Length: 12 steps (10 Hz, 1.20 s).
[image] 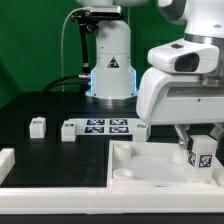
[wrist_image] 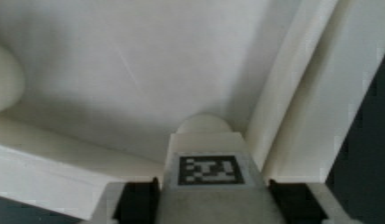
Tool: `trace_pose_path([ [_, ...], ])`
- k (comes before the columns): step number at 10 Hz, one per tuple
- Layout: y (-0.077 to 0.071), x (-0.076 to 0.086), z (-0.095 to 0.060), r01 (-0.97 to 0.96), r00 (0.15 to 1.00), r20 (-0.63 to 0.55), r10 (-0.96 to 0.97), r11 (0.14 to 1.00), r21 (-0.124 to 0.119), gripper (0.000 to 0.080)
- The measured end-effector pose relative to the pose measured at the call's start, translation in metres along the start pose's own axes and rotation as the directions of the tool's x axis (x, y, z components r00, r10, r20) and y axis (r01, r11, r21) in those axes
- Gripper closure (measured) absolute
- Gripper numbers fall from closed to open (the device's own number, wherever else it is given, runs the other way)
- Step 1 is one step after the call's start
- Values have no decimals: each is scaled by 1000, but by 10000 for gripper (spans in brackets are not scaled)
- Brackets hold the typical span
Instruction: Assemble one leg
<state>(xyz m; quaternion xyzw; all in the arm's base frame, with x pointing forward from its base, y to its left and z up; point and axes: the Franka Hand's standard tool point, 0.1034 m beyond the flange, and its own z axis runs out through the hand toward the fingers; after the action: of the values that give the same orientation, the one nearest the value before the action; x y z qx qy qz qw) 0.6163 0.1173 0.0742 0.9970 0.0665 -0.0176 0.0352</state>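
Observation:
My gripper (image: 200,152) is shut on a leg (image: 200,155), a small white block with a black-and-white marker, at the exterior view's right. It holds the leg over the large white square panel (image: 150,165), near the panel's front right corner. In the wrist view the leg (wrist_image: 210,150) sits between my two fingers with its marker facing the camera and its rounded tip pointing at the panel surface (wrist_image: 136,90). A raised panel rim (wrist_image: 295,90) runs beside it. Whether the leg's tip touches the panel is hidden.
The marker board (image: 105,126) lies on the black table in front of the robot base (image: 110,65). Two more small white legs (image: 37,126) (image: 68,130) lie to its left. A white ledge (image: 10,160) stands at the exterior view's left front.

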Motion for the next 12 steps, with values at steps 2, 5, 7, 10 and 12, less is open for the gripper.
trace_pose_path([
  [2,-6,0,-1,-323,946,-3,323,946,0,508],
  [5,-4,1,-1,-610,793,-19,609,793,-5,507],
  [7,-2,1,0,-603,798,-21,603,798,-10,436],
  [10,1,1,0,-401,916,-21,401,916,-13,182],
  [12,0,0,1,-163,987,-16,163,986,-18,155],
])
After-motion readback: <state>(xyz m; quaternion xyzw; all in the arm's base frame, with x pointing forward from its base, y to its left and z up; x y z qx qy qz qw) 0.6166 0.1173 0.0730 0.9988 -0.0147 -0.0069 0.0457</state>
